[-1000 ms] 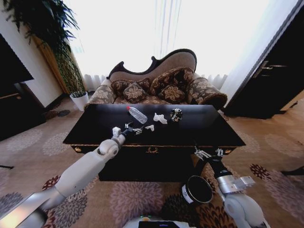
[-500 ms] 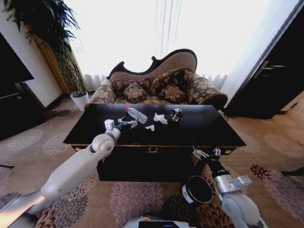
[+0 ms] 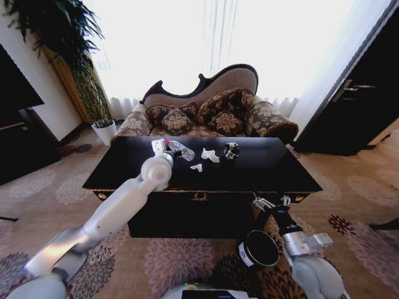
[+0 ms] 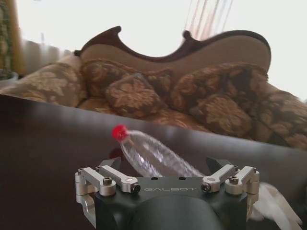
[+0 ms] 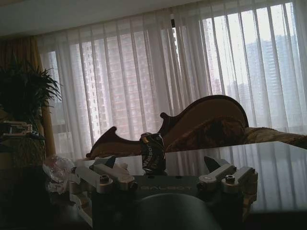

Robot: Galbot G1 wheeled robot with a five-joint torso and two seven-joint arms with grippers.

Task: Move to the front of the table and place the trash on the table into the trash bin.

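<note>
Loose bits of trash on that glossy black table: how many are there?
4: a clear plastic bottle with red cap toward the left, two white paper wads mid-table, and a dark crushed can to their right. The left arm could hide more.

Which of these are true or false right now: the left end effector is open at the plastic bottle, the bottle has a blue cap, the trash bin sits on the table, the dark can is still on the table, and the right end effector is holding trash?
1. The left end effector is open at the plastic bottle. True.
2. The bottle has a blue cap. False: the cap is red.
3. The trash bin sits on the table. False: it stands on the carpet in front of the table.
4. The dark can lies on the table. True.
5. The right end effector holds trash. False: it is open and empty, at the table's front edge.
</note>
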